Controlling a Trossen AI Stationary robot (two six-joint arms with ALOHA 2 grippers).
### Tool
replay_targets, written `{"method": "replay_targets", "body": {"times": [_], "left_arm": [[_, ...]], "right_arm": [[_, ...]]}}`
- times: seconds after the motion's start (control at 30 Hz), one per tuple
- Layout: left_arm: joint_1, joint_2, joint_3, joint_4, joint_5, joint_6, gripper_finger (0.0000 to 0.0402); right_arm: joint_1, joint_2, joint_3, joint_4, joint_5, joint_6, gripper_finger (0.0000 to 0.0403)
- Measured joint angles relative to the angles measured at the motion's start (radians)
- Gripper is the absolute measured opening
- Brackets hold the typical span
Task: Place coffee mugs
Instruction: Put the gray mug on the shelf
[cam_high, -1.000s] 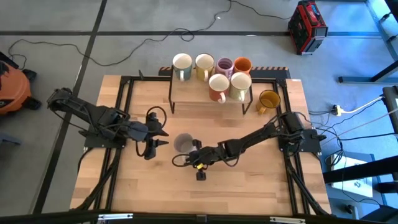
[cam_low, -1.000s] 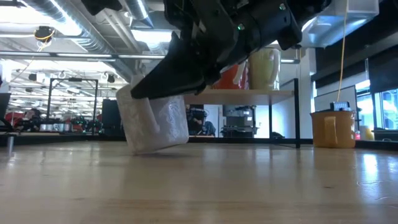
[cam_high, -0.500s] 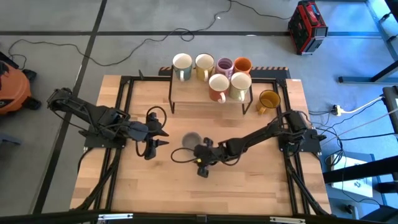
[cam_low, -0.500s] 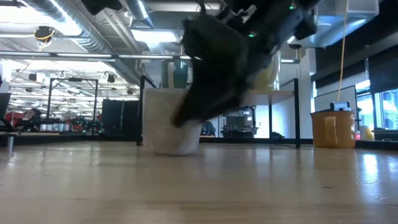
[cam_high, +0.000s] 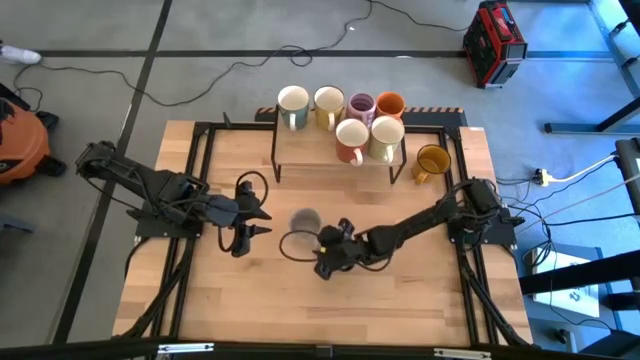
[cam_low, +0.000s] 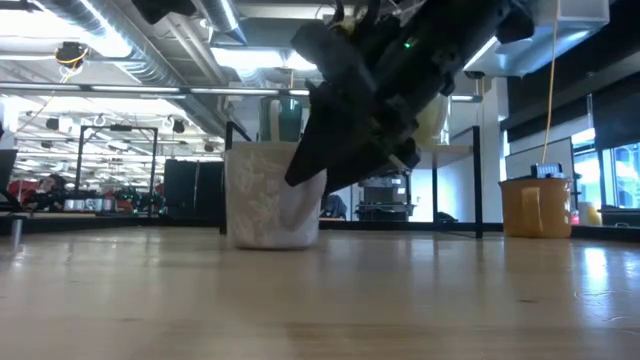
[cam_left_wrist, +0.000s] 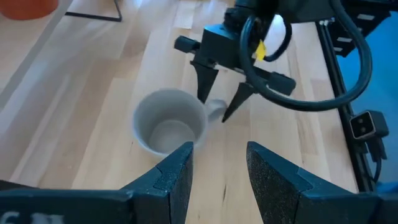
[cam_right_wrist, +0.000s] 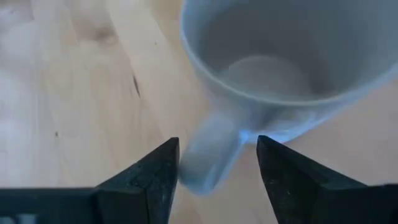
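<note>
Grey mug (cam_high: 304, 221): you now have it standing upright on the wooden table (cam_high: 420, 300), mid-table, just in front of the raised shelf (cam_high: 300, 146). A second ago it hung tilted in the right arm's grip, clear of the boards; now its base sits flat, as the low view shows (cam_low: 272, 195).

Right gripper (cam_high: 325, 243): you see its fingers spread, holding nothing. They straddle the mug's handle (cam_right_wrist: 211, 152) with a gap on each side. A second ago they were clamped on that handle. The gripper has also moved slightly toward the shelf.

Left gripper (cam_high: 262, 213): unchanged; it waits at the left of the mug, fingers parted and empty, pointed at the mug.

Shelf stock, unchanged: a teal mug (cam_high: 293, 106), a cream mug (cam_high: 328, 105), a purple mug (cam_high: 361, 107) and an orange mug (cam_high: 390, 105) in the back row; a red-orange mug (cam_high: 350, 140) and another cream mug (cam_high: 386, 136) in front of them.

Mustard yellow mug (cam_high: 431, 162): on the table just right of the shelf, where it stood before.
</note>
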Motion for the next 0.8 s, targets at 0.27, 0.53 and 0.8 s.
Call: {"method": "replay_targets", "body": {"times": [0.27, 0.53, 0.8], "left_arm": [[0.000, 0.000, 0.000, 0.000, 0.013, 0.009, 0.0144], [0.000, 0.000, 0.000, -0.003, 0.013, 0.012, 0.0144], [0.000, 0.000, -0.001, -0.005, 0.013, 0.031, 0.0144]], "right_arm": [[0.005, 0.003, 0.000, 0.009, 0.108, 0.020, 0.0194], [0.023, 0.104, 0.000, 0.141, 0.290, 0.088, 0.0191], [0.047, 0.130, -0.001, 0.145, 0.438, 0.107, 0.0090]]}}
